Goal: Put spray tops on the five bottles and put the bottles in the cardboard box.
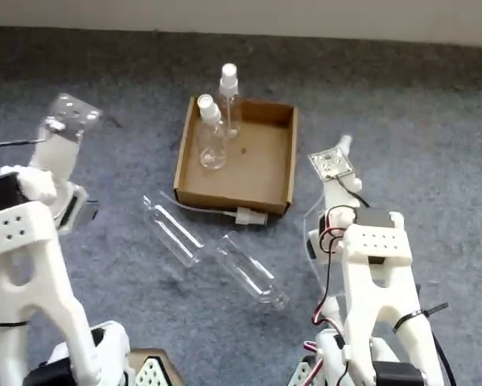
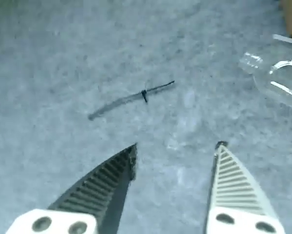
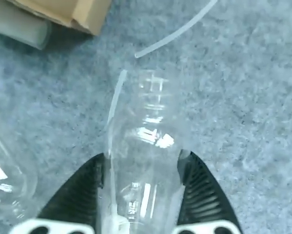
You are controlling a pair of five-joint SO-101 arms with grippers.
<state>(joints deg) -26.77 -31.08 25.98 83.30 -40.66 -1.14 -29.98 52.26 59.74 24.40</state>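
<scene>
The cardboard box lies open on the carpet, with two capped clear bottles standing in its far left corner. Two uncapped bottles lie on the carpet in front of it. A loose spray top with its tube rests against the box's front wall. My right gripper is shut on a third uncapped bottle, neck pointing toward the box corner. My left gripper hangs open over bare carpet, with one bottle's neck off to its side.
A black zip tie lies on the carpet ahead of the left gripper. Another loose top's thin tube runs across the carpet beyond the held bottle. Another lying bottle sits close beside the right gripper.
</scene>
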